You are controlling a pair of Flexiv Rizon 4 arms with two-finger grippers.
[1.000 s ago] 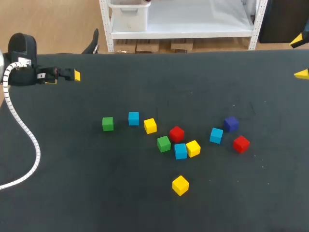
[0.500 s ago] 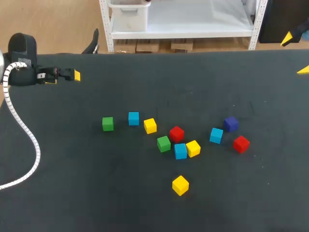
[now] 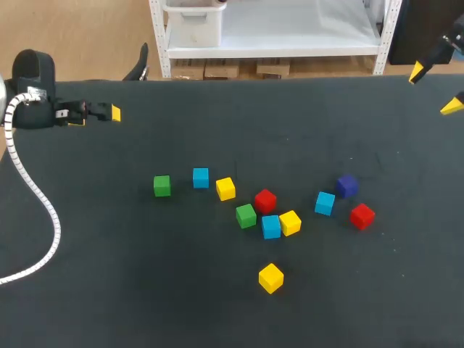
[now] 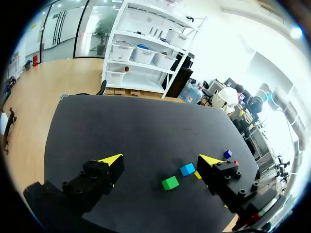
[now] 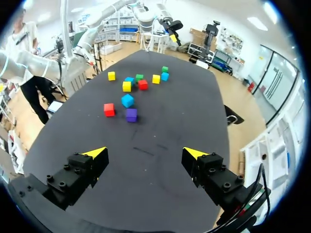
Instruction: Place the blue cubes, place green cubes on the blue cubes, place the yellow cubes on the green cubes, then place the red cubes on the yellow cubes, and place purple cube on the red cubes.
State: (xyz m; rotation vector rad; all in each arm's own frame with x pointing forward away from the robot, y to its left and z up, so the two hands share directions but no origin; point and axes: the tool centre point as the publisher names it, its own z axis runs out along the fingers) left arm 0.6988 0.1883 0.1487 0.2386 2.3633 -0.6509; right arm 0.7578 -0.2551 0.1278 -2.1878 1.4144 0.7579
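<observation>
The right tool [image 3: 433, 90], spread wide and empty, edges in over the far right corner while the left tool [image 3: 96, 116] sits released, and the blue cubes [image 3: 201, 177] lie loose among the others mid-tabletop [image 3: 109, 290], nothing stacked.

Bare surface [image 3: 109, 290] rings the cubes; tight spot mid-cluster, blue cube [image 3: 271, 226] hemmed by yellow cube [image 3: 291, 222] and green cube [image 3: 246, 215].

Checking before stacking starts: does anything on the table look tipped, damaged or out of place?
Nothing stands out. The cubes lie flat and scattered on the table, none stacked or visibly damaged.
</observation>
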